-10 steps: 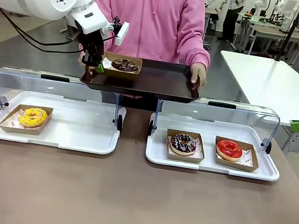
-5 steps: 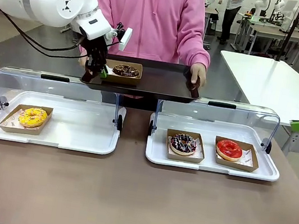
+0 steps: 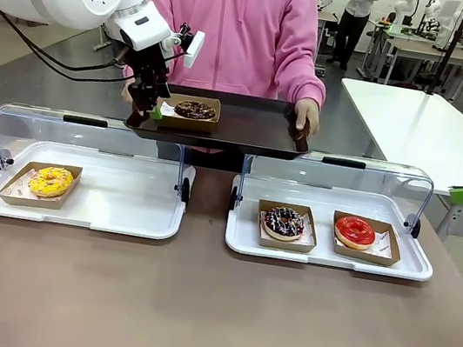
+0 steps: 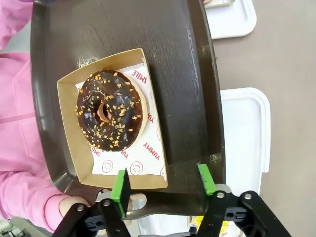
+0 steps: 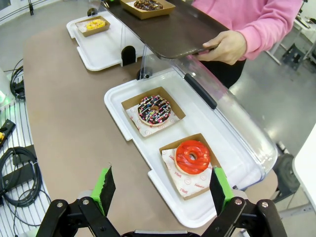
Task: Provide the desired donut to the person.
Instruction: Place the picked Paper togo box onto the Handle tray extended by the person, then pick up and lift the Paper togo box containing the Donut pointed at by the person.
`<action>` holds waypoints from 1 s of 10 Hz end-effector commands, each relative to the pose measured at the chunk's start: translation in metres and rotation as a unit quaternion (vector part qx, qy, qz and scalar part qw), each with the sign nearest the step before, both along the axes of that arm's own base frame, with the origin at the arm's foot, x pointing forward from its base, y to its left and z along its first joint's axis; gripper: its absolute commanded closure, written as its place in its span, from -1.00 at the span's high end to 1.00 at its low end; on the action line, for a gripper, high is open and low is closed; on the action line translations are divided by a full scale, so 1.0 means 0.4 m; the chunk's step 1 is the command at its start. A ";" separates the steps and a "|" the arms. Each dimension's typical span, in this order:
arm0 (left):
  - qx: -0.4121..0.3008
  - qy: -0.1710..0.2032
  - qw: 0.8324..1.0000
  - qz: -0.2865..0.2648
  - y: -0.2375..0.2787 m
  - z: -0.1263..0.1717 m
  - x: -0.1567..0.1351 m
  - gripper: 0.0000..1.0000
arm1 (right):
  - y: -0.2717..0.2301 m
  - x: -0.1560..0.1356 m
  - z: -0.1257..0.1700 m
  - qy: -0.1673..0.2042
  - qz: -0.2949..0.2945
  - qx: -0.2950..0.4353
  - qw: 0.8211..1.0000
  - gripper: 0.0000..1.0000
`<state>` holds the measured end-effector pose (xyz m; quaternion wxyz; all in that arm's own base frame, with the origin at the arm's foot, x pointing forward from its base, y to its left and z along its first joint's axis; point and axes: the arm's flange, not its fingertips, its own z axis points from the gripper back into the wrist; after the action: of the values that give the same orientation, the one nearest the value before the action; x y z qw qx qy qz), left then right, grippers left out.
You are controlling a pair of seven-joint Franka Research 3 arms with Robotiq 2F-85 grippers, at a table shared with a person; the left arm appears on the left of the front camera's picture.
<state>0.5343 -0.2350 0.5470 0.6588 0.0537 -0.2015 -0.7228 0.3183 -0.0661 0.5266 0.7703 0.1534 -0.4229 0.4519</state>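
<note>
now chocolate donut (image 4: 108, 111) lies flat, hole upward.

Bare table (image 3: 192, 308); upright lids (image 3: 88, 135) beyond

The dark tray (image 4: 182, 74) has a fine wood grain and a dull shine. The box (image 4: 111, 63) is brown card. The chocolate donut (image 4: 121, 123) is glossy, with rough crumbs on top. The white trays (image 3: 103, 206) are smooth plastic, and their lids (image 3: 371, 182) are clear and shiny. The hoodie (image 3: 237, 25) is soft cloth.
</note>
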 end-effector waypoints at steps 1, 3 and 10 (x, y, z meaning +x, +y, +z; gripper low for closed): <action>-0.013 0.010 1.000 0.002 0.004 0.017 -0.034 1.00 | 0.001 0.003 -0.003 0.000 0.005 0.006 1.000 1.00; -0.009 0.021 1.000 0.005 0.005 0.019 -0.039 1.00 | 0.001 0.003 -0.003 0.000 0.005 0.006 1.000 1.00; -0.003 0.019 1.000 -0.002 -0.004 0.018 -0.029 1.00 | 0.001 0.003 -0.003 0.000 0.005 0.006 1.000 1.00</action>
<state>0.5214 -0.2380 0.5540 0.6614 0.0305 -0.1882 -0.7254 0.3183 -0.0661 0.5266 0.7704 0.1534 -0.4228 0.4519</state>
